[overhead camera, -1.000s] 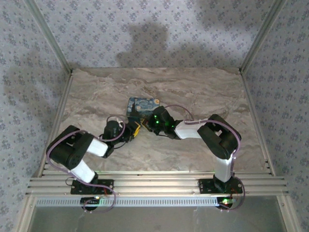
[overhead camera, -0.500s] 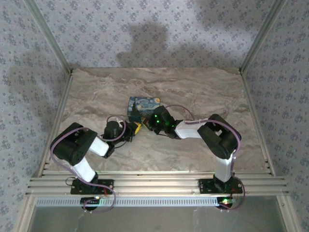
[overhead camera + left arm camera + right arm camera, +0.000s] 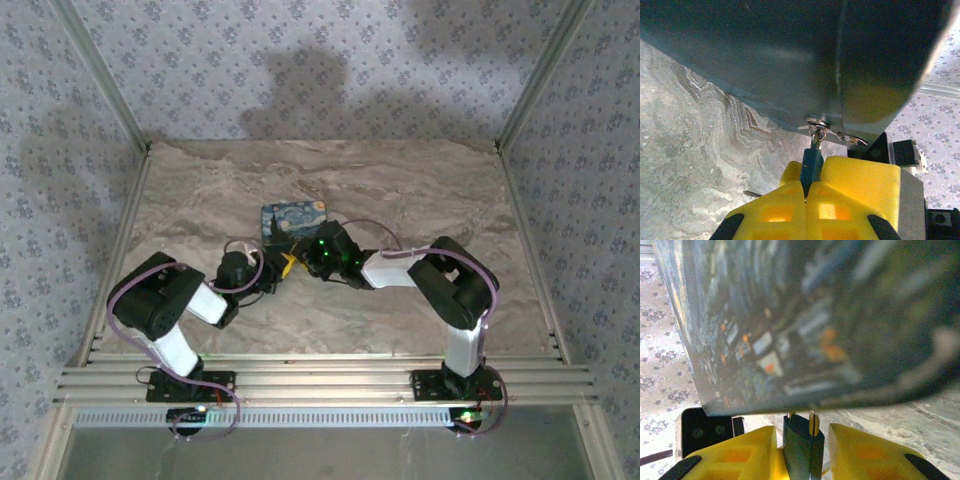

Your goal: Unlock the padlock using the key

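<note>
Yellow fingers of left gripper (image 3: 806, 192) clenched on key at dark padlock, whose shackle goes to the painted box's latch. Yellow fingers of right gripper (image 3: 801, 436) flank dark padlock (image 3: 801, 457), just beside the box; gripped or released, cannot tell. Marble table (image 3: 400, 190) under the box.

Ahead of my left gripper (image 3: 807, 186): the tin box (image 3: 790, 60) is looming just past my fingertips, blocking any push forward.
Inside my left gripper: the key (image 3: 811, 165) is filling the pinch.
Inside my right gripper (image 3: 802, 432): the padlock (image 3: 802, 447) is taking up the gap, and the box is crowding in above.
Between my arms: both grippers are meeting nearly tip to tip beside the box.
Open ground: the marble table (image 3: 440, 190) is lying bare out to both sides.
Limits: the wallpapered walls (image 3: 300, 70) are closing off three sides.
</note>
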